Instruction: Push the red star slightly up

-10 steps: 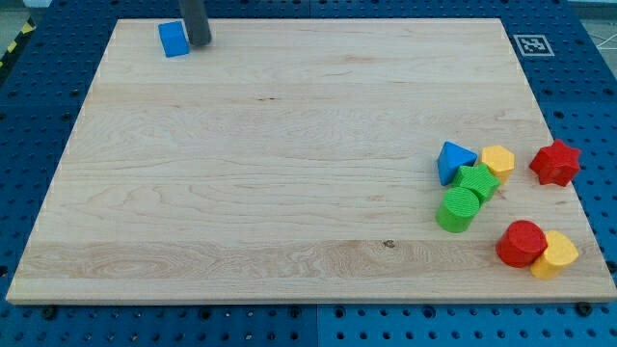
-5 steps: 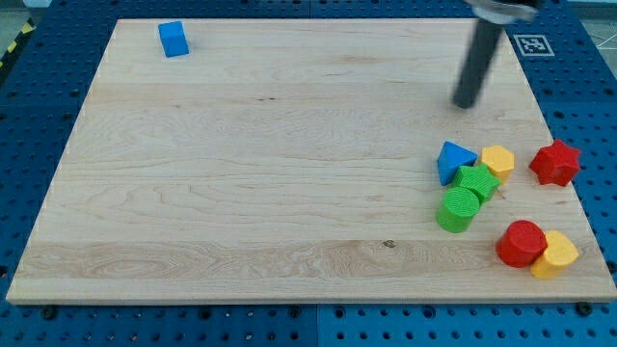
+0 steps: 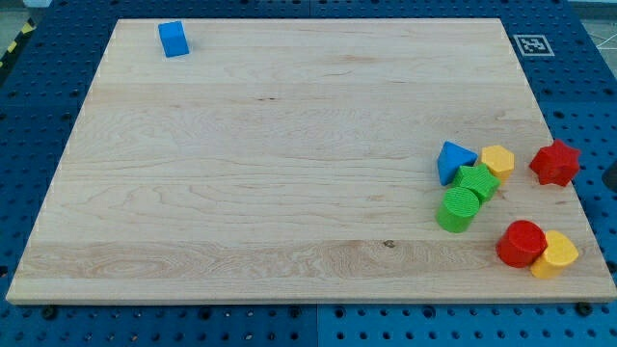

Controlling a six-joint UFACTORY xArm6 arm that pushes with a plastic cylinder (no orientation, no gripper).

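Observation:
The red star (image 3: 555, 162) lies near the right edge of the wooden board (image 3: 270, 154), apart from the other blocks. Only a dark sliver of my rod shows at the view's right edge; my tip (image 3: 612, 183) is off the board, just right of the red star and slightly below it, not touching it.
Left of the star sit a yellow block (image 3: 497, 160), a blue triangle (image 3: 454, 161), a green block (image 3: 475, 181) and a green cylinder (image 3: 458, 209). Below it are a red cylinder (image 3: 521, 243) and a yellow block (image 3: 554, 254). A blue cube (image 3: 174, 39) is at top left.
My rod swept from beside the blue cube at top left, across the board's upper right, to the view's right edge beside the red star. No block has moved.

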